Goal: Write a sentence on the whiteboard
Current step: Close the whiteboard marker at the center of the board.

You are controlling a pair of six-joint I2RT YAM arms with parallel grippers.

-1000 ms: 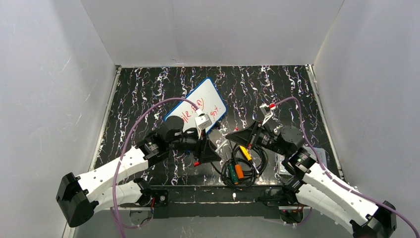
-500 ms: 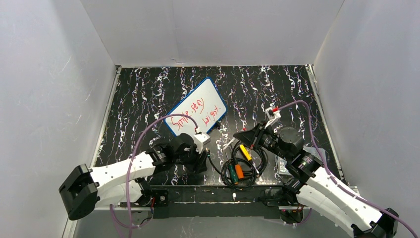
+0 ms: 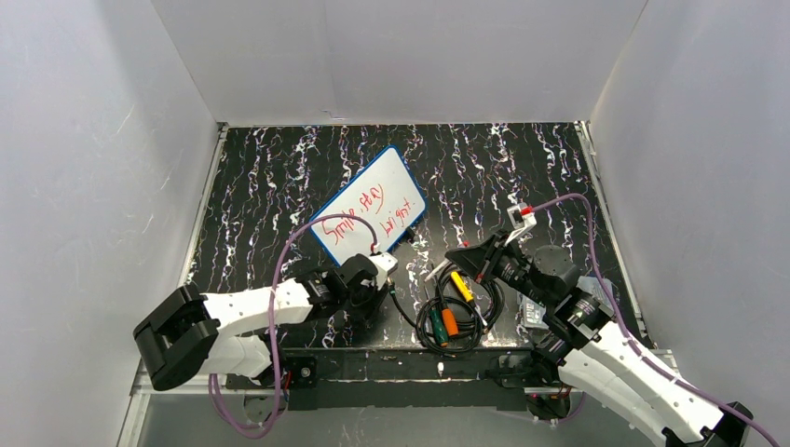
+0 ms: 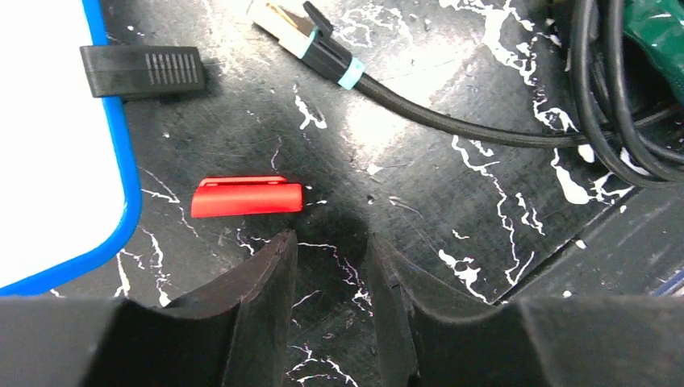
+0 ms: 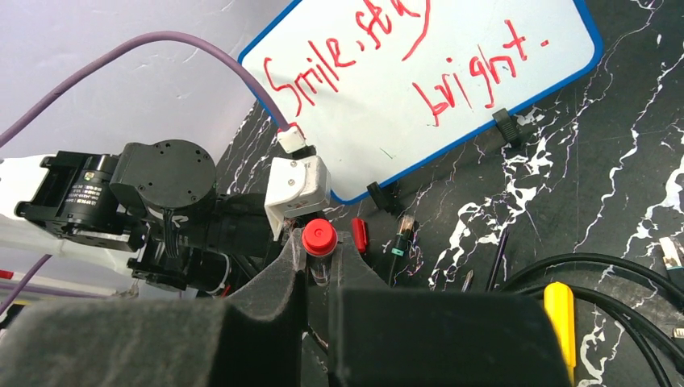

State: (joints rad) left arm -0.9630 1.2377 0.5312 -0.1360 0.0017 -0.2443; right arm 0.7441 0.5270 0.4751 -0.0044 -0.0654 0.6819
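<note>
The whiteboard [image 3: 368, 207] lies flat on the table in the middle of the overhead view, its long axis running from lower left to upper right of the frame. The sentence [image 5: 403, 60] covers it in two red lines, roughly "Smile, stay bright" with a closing dot. The writing looks finished, so what remains is most likely capping the pen.

In the left wrist view, a red cap [image 4: 246, 196] lies on the dark table [image 4: 452, 201] just off the board's lower blue corner, apart from the rim. Its long axis runs left to right across the frame. It sits just above and to the left of the gap in the left gripper [image 4: 331, 242], whose fingers stand apart with nothing between them, so this arm is plainly the nearer one.

Those fingers close left to right in the frame, along the cap's length. I judge a small shift toward the upper left and a turn of the wrist would be needed to take it across its narrow sides.

The right gripper [image 5: 321, 270], lower right of the board in the overhead view, is clamped on a red marker [image 5: 320, 237]. A black clip [image 4: 141, 71] sits against the board's rim and a cable plug [image 4: 294, 28] lies at the top of the frame
</note>
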